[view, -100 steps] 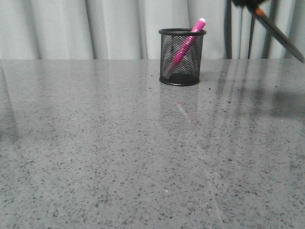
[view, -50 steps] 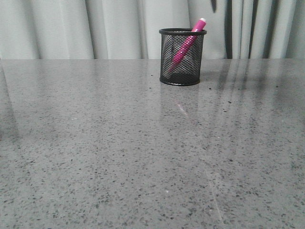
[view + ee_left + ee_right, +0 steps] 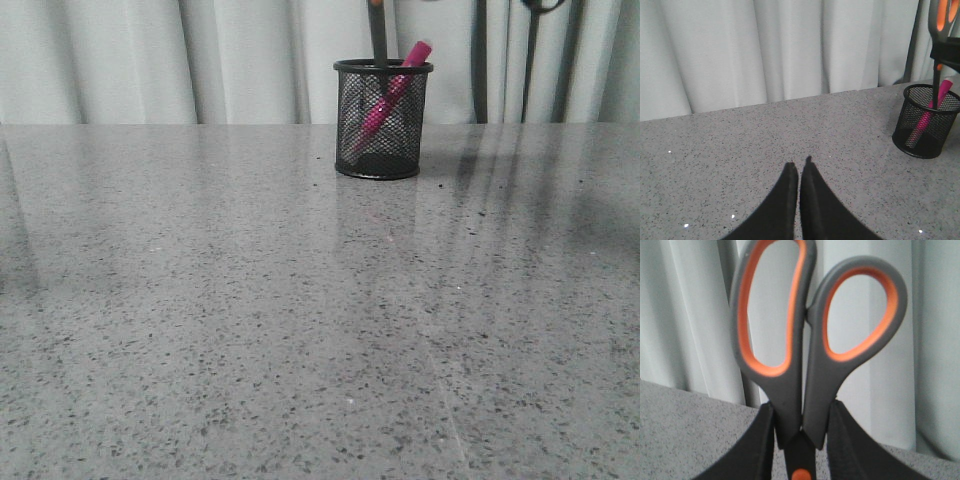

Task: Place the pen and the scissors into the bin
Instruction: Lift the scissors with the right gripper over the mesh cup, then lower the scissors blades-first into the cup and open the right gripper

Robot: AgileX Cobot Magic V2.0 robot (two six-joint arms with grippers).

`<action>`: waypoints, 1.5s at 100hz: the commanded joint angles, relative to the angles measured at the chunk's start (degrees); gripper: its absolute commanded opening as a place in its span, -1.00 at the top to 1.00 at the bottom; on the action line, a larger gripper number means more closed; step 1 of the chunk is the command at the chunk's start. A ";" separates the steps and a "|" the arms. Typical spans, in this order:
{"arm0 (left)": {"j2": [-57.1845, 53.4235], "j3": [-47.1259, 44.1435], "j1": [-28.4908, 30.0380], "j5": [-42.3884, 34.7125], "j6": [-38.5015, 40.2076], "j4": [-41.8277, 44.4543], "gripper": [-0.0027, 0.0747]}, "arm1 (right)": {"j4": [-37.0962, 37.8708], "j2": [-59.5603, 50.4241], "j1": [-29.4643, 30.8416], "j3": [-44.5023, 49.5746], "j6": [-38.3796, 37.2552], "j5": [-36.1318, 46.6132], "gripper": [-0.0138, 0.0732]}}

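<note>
The black mesh bin stands at the far middle of the table. The pink pen leans inside it, its capped end above the rim. The scissors hang upright over the bin, dark blades pointing down into its mouth beside the pen. My right gripper is shut on the scissors just below the grey and orange handles. The left wrist view shows the bin, the pen and the scissors. My left gripper is shut and empty, high over the table, well left of the bin.
White curtains hang behind the table's far edge, close behind the bin. The grey speckled table stretches to the front with nothing else on it in view.
The scissors were tilted at the upper right a second ago, then out of view. Now they hang upright over the bin with the blades down in its mouth. The pen has not moved.
</note>
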State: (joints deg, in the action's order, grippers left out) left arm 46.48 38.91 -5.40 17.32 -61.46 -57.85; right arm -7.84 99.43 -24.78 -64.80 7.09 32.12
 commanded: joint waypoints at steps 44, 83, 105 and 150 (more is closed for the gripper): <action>-0.53 1.55 -0.53 -2.03 0.20 -1.74 0.98 | 0.16 -1.38 -0.21 7.00 0.01 10.78 0.86; -0.53 1.55 -0.53 -2.03 0.20 -1.74 0.98 | 0.16 -1.38 -0.21 7.00 0.01 10.49 0.40; -0.53 1.55 -0.53 -2.03 0.20 -1.74 0.98 | 0.16 -1.38 -0.21 7.00 0.01 10.49 -0.04; -0.53 1.55 -0.53 -2.03 0.20 -1.03 0.98 | 0.16 -15.24 -0.21 12.91 7.73 11.98 0.14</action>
State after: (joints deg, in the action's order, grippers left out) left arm 46.48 38.91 -5.40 17.32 -61.46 -57.85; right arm -7.93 90.65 -24.91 -52.73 10.39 38.90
